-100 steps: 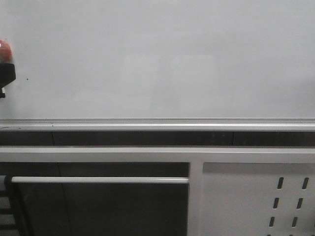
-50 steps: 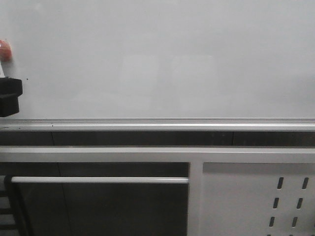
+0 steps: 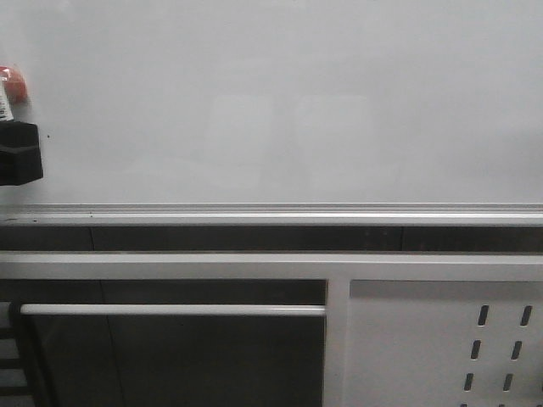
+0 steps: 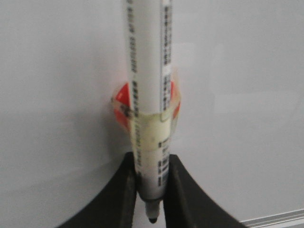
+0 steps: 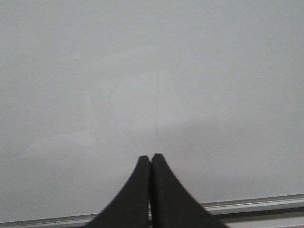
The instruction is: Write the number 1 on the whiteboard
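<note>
The whiteboard [image 3: 280, 102] fills the upper front view, glossy white with a silver frame edge [image 3: 271, 209] along its bottom. No number 1 shows on it. At the far left edge my left gripper [image 3: 19, 153] hangs in front of the board. It is shut on a white marker [image 4: 145, 71] wrapped in red-orange tape, and the dark tip [image 4: 152, 219] pokes out between the fingers. My right gripper [image 5: 151, 157] is shut and empty, facing the bare whiteboard [image 5: 152, 71] just above the frame edge; it is out of the front view.
A tiny black speck [image 3: 47, 136] sits on the board near the left gripper. Below the frame run a dark gap, a white rail [image 3: 170, 310] and a white metal panel with oval slots [image 3: 441, 348].
The left gripper with the marker has come further into the front view from the left edge, dropped, then risen slightly. The board's surface looks unchanged.
</note>
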`<move>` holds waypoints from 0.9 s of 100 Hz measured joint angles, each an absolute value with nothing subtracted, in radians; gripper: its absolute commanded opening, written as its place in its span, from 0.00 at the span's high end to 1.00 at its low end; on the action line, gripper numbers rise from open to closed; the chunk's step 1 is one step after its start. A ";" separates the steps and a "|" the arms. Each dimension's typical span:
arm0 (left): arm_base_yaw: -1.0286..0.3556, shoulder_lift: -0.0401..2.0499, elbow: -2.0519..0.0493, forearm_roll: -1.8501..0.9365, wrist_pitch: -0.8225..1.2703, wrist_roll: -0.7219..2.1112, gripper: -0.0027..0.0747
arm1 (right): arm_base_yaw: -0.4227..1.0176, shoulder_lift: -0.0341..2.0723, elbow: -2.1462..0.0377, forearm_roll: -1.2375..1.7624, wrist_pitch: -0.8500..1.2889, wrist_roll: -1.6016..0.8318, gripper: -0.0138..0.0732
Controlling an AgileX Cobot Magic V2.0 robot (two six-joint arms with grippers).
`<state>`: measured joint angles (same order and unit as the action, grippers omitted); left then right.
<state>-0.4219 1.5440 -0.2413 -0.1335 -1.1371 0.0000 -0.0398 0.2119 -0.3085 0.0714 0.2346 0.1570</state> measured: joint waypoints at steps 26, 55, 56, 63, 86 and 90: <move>-0.422 1.445 -0.162 -0.136 -1.137 0.000 0.99 | -0.040 0.212 -0.309 0.071 0.235 0.157 0.93; -0.422 1.351 -0.051 -0.054 -1.137 0.000 0.99 | -0.040 0.212 -0.309 0.073 0.235 0.157 0.93; -0.422 1.349 -0.049 -0.047 -1.137 0.000 0.99 | -0.040 0.212 -0.309 0.073 0.237 0.157 0.93; -0.422 1.349 -0.033 -0.009 -1.137 0.000 0.99 | -0.040 0.212 -0.309 0.073 0.255 0.157 0.93; -0.422 1.347 0.001 0.095 -1.137 0.000 0.99 | -0.040 0.212 -0.309 0.075 0.333 0.155 0.93; -0.422 1.347 0.001 0.108 -1.137 0.000 0.99 | -0.036 0.212 -0.309 0.075 0.341 0.153 0.93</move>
<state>-0.4219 1.3474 0.0007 0.1076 -1.1371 0.0000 -0.0358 0.2119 -0.3085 0.0752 0.3406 0.1525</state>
